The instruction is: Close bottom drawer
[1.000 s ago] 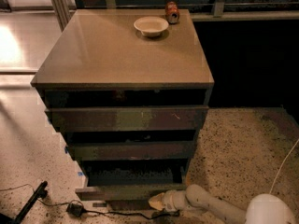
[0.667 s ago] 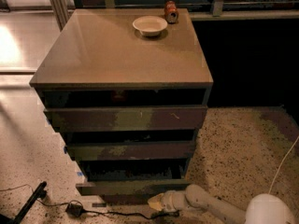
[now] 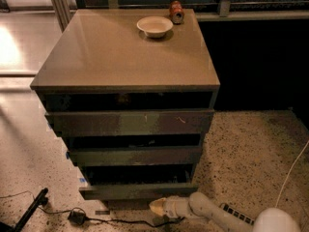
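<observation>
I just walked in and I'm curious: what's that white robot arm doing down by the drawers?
The robot is working on closing the bottom drawer of the cabinet. Its gripper is low near the floor, right in front of that drawer's front panel. The drawer is still clearly pulled out, with its dark inside showing above the front panel. A white bowl and a can sit on top of the cabinet, far from the arm.
</observation>
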Controlling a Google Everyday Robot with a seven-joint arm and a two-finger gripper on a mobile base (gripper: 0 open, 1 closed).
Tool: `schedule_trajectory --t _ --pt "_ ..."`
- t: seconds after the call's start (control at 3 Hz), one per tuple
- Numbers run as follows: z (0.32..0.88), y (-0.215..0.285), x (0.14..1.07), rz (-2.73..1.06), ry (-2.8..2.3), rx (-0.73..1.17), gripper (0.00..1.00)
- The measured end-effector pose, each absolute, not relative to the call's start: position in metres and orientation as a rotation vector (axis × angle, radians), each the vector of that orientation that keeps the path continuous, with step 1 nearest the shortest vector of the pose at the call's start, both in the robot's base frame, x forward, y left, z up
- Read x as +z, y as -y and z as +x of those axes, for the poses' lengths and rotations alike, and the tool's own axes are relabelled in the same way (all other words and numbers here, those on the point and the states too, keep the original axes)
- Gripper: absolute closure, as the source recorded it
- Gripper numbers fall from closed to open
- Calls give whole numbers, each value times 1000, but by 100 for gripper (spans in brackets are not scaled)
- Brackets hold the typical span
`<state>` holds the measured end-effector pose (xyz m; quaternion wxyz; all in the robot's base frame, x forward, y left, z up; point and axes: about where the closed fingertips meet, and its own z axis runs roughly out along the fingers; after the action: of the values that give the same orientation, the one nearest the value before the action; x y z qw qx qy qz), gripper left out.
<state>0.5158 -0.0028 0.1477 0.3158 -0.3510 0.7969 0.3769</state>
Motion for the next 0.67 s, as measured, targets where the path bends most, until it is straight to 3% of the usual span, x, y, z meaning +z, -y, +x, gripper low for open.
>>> schedule_trajectory --t 0.67 --pt "543 -21 155 -897 -2000 957 100"
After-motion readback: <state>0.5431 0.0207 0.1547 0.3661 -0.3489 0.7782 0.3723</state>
